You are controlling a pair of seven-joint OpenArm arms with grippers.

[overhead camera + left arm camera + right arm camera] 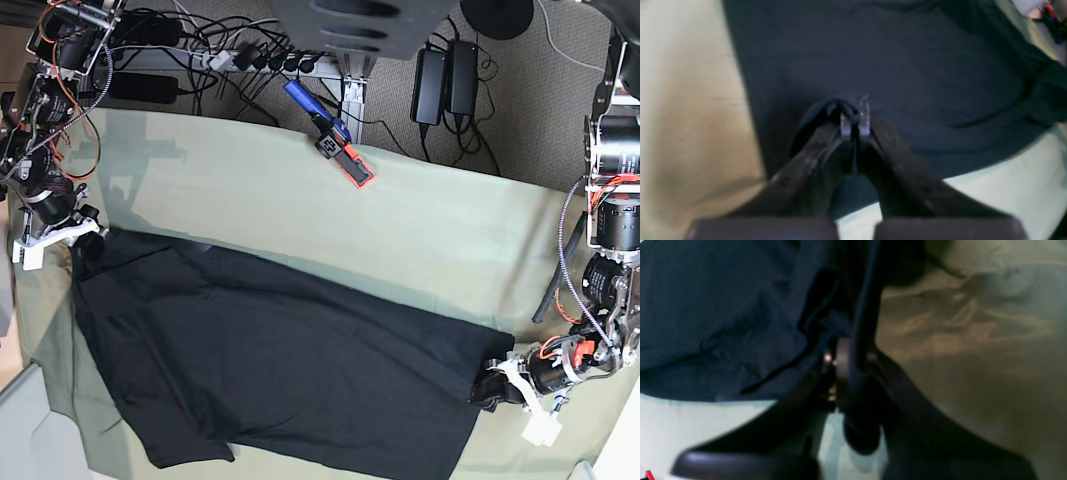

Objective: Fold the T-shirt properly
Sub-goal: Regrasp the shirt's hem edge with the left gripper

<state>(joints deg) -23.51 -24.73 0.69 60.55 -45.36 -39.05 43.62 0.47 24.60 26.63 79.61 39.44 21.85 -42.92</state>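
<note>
Across the lower middle of the base view, the large black short-sleeved cotton T-shirt (280, 360) lay spread plain side up on the pale green cloth (420, 220) covering the table, its long axis running from the upper left of the frame down to the lower right. Each arm stood at one end of that axis. At the lower right, the left gripper (497, 385) had its jaws pinched tight on a small bunch of the shirt's edge; in the left wrist view the left gripper (855, 125) showed its two tips pressed together with a dark fold caught between them, the rest of the shirt stretching away towards the top of that frame. At the upper left, the right gripper (72, 228) sat on the opposite corner; in the right wrist view the right gripper (848, 363) was nearly closed on a thick gathered strip of fabric. The left arm looked nearer than the other, but I judged the coming fold would turn on both ends lifting together.
</note>
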